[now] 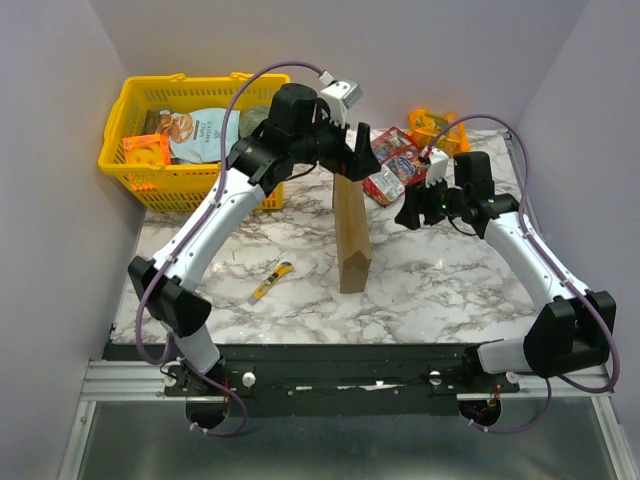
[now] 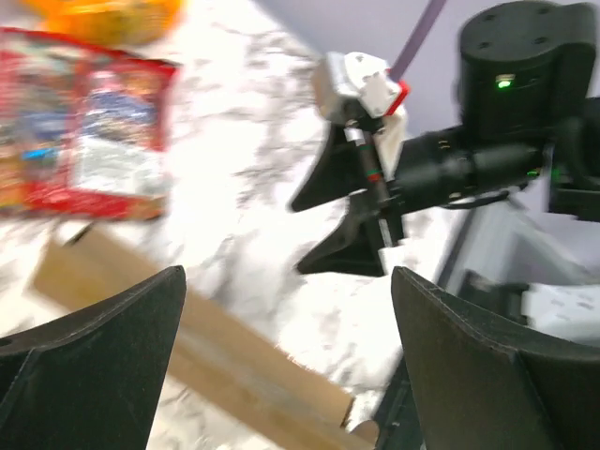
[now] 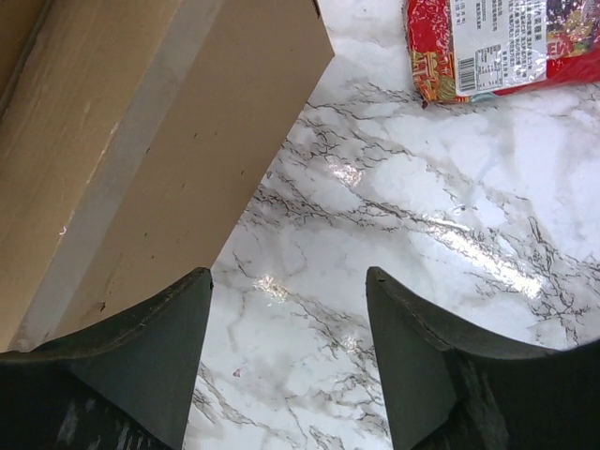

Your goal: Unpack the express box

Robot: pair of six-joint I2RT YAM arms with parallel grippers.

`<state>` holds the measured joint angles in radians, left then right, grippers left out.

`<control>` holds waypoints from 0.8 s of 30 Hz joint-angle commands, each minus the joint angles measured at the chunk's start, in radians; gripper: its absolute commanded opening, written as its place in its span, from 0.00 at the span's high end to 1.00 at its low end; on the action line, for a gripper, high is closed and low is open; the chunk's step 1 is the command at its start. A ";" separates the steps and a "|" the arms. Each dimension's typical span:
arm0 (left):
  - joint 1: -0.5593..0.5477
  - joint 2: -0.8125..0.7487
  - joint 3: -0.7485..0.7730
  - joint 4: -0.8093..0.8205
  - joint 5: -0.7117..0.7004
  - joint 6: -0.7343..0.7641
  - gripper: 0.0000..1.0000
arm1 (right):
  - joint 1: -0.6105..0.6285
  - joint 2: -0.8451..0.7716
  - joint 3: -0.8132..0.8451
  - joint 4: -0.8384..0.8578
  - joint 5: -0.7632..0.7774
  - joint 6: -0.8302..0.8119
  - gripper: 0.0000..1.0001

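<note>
Fingers first, since they fill the wrist cams: the left gripper (image 2: 286, 314) is spread wide with nothing between its fingers (image 2: 103, 356), and I can see the cardboard box (image 2: 206, 370) blurred below the gap. From overhead it hangs at the top far end of the box, and I can't tell if it's touching. Over on the other side, the right gripper (image 3: 286, 291) is open too, with only bare counter (image 3: 422, 216) between its fingers (image 3: 141, 366). The box sits just beside the finger on the left of that view, not gripped.

The box itself stands on its long edge about mid-counter, running front to back. Red snack packets (image 1: 395, 165) lie toward the back right, a yellow basket (image 1: 185, 185) sits at the back left corner, and a yellow box cutter (image 1: 271, 282) lies left of the box, toward the front edge.
</note>
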<state>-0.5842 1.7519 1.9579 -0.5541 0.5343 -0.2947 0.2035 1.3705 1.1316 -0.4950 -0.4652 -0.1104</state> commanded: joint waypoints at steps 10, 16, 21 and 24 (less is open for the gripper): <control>-0.190 -0.002 -0.090 -0.290 -0.652 0.155 0.02 | 0.001 0.009 -0.026 0.030 -0.066 0.077 0.26; -0.195 0.032 -0.076 -0.309 -0.668 0.158 0.09 | 0.001 -0.013 -0.073 0.053 -0.081 0.089 0.26; -0.175 0.000 -0.128 -0.339 -0.625 0.170 0.28 | -0.001 -0.033 -0.104 0.076 -0.093 0.106 0.26; -0.160 -0.020 -0.160 -0.346 -0.536 0.183 0.51 | 0.000 -0.031 -0.104 0.091 -0.101 0.107 0.26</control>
<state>-0.7685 1.7844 1.8431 -0.8600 -0.0826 -0.1360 0.2035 1.3613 1.0359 -0.4526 -0.5327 -0.0193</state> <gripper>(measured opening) 0.628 0.745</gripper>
